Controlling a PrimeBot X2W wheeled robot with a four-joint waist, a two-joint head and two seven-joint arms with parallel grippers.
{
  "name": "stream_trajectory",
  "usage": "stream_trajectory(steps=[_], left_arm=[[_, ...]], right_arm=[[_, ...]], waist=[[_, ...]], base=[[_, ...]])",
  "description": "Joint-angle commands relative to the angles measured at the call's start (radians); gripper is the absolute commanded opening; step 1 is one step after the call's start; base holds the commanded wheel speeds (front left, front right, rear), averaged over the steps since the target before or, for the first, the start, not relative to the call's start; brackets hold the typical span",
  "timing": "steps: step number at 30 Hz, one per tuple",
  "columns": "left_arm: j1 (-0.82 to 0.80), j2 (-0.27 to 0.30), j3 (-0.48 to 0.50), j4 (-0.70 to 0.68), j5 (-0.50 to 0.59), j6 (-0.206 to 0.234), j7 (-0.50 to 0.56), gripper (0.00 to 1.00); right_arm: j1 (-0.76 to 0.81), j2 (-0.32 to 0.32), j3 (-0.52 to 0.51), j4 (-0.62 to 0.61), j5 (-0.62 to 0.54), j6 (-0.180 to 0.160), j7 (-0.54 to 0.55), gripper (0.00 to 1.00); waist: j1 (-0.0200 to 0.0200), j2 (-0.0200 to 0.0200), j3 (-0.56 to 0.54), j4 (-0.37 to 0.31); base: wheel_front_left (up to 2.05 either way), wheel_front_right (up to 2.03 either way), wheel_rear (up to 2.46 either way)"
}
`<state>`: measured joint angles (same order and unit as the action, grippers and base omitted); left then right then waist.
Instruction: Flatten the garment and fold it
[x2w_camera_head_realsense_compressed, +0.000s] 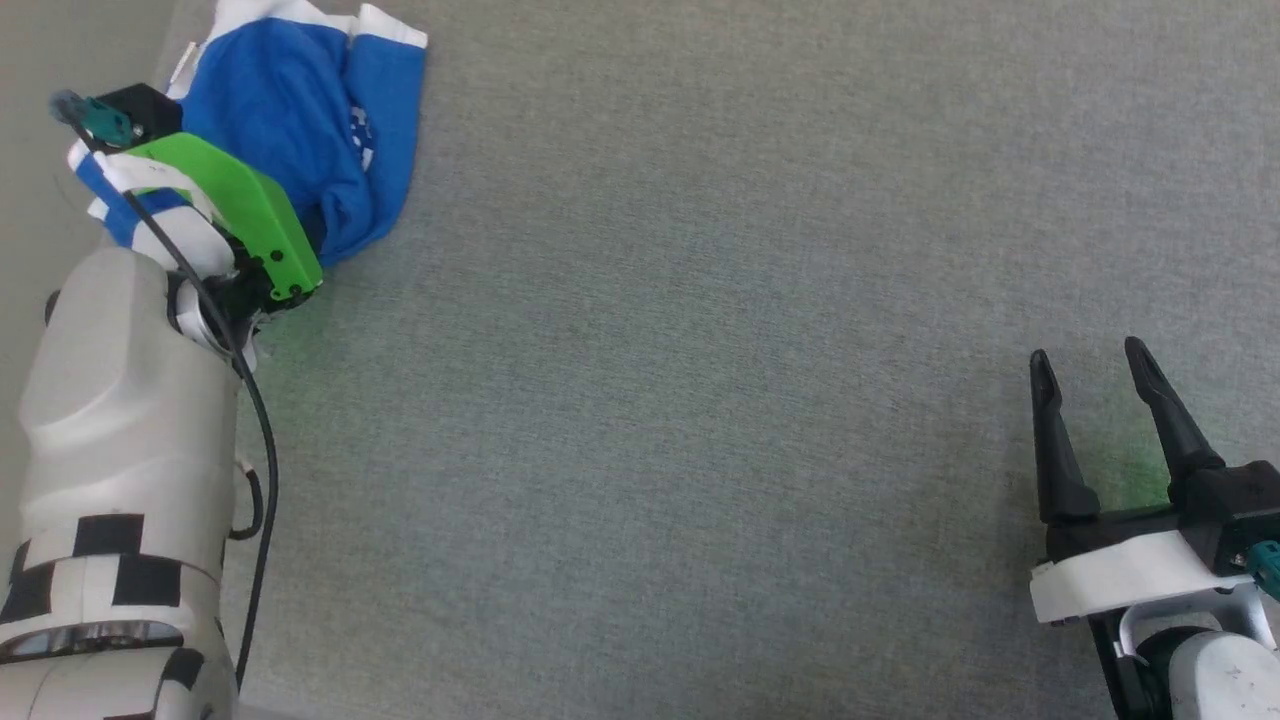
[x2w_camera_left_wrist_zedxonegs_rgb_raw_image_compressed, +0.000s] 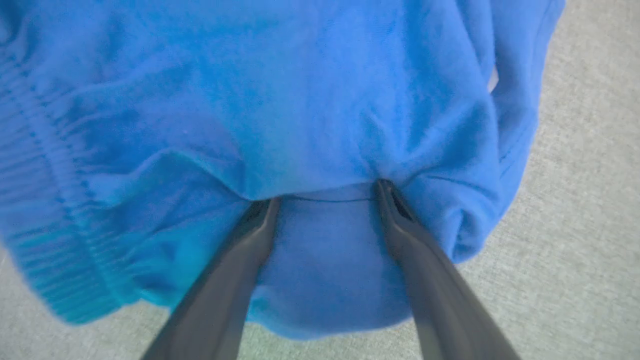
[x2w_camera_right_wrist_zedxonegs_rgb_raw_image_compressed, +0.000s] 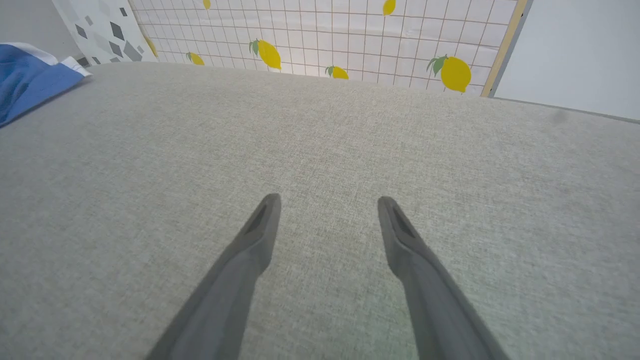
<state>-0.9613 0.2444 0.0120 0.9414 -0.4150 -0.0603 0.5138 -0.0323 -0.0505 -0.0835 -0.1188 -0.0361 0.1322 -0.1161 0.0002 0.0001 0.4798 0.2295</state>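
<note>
At the left pincer (x2w_camera_left_wrist_zedxonegs_rgb_raw_image_compressed: 327, 192): spread wide, tips nosed against a fold of the crumpled shorts (x2w_camera_left_wrist_zedxonegs_rgb_raw_image_compressed: 300, 100), cloth lying in the gap, nothing clamped yet, likely set to pinch and pull flat. At the right pincer (x2w_camera_head_realsense_compressed: 1090, 355): equally wide, empty, shorts well off leftward, probably waiting.

Grey woven surface (x2w_camera_head_realsense_compressed: 720, 420), evenly textured throughout. Beyond its far edge: white grid-patterned backdrop printed with yellow lemons (x2w_camera_right_wrist_zedxonegs_rgb_raw_image_compressed: 320, 35); to its left, a pale panel with grey geometric shapes (x2w_camera_right_wrist_zedxonegs_rgb_raw_image_compressed: 102, 25); to its right, a light strip, possibly wood (x2w_camera_right_wrist_zedxonegs_rgb_raw_image_compressed: 505, 50), then plain wall (x2w_camera_right_wrist_zedxonegs_rgb_raw_image_compressed: 575, 50).
</note>
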Motion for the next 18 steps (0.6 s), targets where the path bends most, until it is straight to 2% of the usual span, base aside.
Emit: stream_trajectory(steps=[1,2,3,4,12,18], left_arm=[[0.020,-0.022,-0.012,0.019,-0.002,-0.006,0.013,1.00],[0.025,-0.025,-0.014,0.023,-0.004,-0.008,0.015,1.00],[0.030,-0.028,-0.015,0.024,-0.007,-0.011,0.009,0.23],[0.033,-0.029,-0.014,0.022,-0.010,-0.013,-0.003,0.00],[0.019,-0.026,0.022,-0.043,-0.060,-0.045,-0.171,0.00],[-0.030,0.010,0.015,-0.139,-0.066,-0.063,-0.317,0.00]], right_arm=[[-0.018,0.000,-0.003,-0.004,-0.003,-0.002,-0.007,1.00],[-0.018,0.000,-0.004,-0.004,-0.004,-0.002,-0.007,1.00],[-0.018,0.000,-0.005,-0.003,-0.005,-0.002,-0.006,1.00],[-0.018,0.000,-0.005,-0.003,-0.006,-0.002,-0.006,1.00],[-0.011,0.000,0.005,0.020,0.001,-0.002,-0.009,1.00],[-0.004,0.000,0.023,0.064,0.025,-0.002,-0.024,1.00]], waist=[[-0.0002,-0.0001,0.010,-0.005],[-0.0002,-0.0001,0.009,-0.003],[-0.0002,-0.0001,0.007,0.000],[-0.0002,-0.0001,0.005,0.003],[-0.0002,-0.0001,-0.053,0.036],[-0.0002,-0.0001,-0.141,0.049]], base=[[0.00,0.00,0.00],[0.00,0.00,0.00],[0.00,0.00,0.00],[0.00,0.00,0.00],[0.00,0.00,0.00],[0.00,0.00,0.00]])
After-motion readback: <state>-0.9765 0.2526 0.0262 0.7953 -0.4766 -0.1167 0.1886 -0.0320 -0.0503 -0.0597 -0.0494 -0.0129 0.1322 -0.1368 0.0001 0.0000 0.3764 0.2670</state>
